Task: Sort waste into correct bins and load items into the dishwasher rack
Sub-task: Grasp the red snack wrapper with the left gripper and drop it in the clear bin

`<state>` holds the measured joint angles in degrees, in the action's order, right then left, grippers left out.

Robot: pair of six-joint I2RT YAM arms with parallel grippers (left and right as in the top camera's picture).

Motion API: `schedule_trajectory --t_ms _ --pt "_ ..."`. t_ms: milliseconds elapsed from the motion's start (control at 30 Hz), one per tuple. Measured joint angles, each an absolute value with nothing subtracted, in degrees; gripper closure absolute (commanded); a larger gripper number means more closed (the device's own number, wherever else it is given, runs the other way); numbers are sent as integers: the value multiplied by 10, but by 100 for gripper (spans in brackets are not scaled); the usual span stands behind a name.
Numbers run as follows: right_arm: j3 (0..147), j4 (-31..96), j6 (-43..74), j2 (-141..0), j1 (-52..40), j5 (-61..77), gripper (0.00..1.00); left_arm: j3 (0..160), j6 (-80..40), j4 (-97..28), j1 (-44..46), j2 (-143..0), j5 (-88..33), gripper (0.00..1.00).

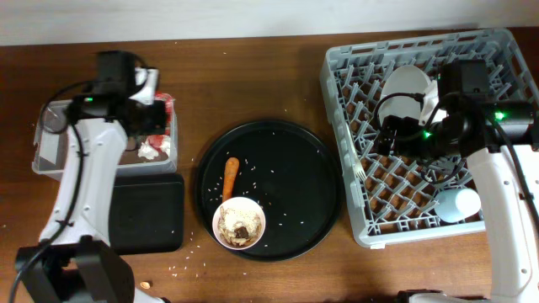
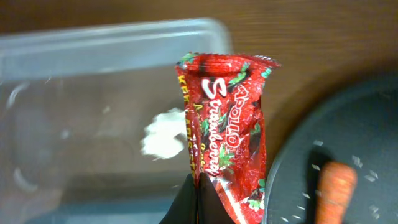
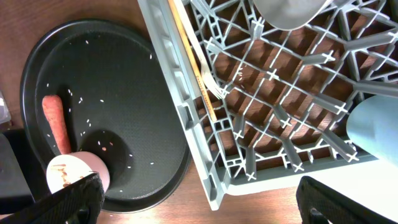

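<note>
Your left end effector point(image 2: 196, 202) is pinched shut on one end of the red snack wrapper point(image 2: 230, 124), at the bottom centre of the left wrist view. From the grip the wrapper's long axis runs straight up the frame, leaning a little right.

Behind it, the clear tub point(image 2: 93, 43) fills the left and centre of that view, with the crumpled tissue point(image 2: 163, 134) lying inside just left of the wrapper. The tub's right-hand corner appears to fall behind the wrapper, so the free end seems to straddle that edge, with bare counter point(image 2: 323, 43) and the round black tray point(image 2: 360, 124) to its right. I'd judge a small shift toward frame left is needed before you let go.

In the overhead view this arm sits at the upper left. The shallow black tray point(image 1: 147, 210) is below it.

Your right end effector point(image 3: 202, 202) is spread wide and empty over the dishwasher rack point(image 3: 186, 112), well apart from the tub.
</note>
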<state>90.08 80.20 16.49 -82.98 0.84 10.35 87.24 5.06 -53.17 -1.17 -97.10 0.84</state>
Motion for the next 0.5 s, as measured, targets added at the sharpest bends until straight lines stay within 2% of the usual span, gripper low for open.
schedule_trajectory --t_ms 33,67,100,133,200,267,300,367,467,500 --pt "901 804 165 -830 8 103 2 872 20 -534 -50 -979 17 15" --pt "901 804 165 -830 8 103 2 872 -1 -534 -79 -983 22 13" --pt "901 804 165 -830 8 103 2 872 -9 -531 -89 -984 26 13" --pt "901 804 165 -830 8 103 2 872 -16 -524 -87 -984 33 18" --pt "901 806 164 -830 8 103 2 884 -22 -548 -82 -984 35 38" --pt "901 807 165 -830 8 103 2 912 -23 -583 -65 -984 -3 38" --pt "901 807 165 -830 8 103 2 912 -22 -595 -27 -982 -20 38" --pt "901 808 164 -830 8 103 1 869 -30 -580 105 -979 -29 39" --pt "901 808 165 -830 8 103 1 742 -73 -477 236 -1014 -11 51" --pt "901 809 165 -830 8 103 2 727 -80 -457 244 -1027 -6 51"
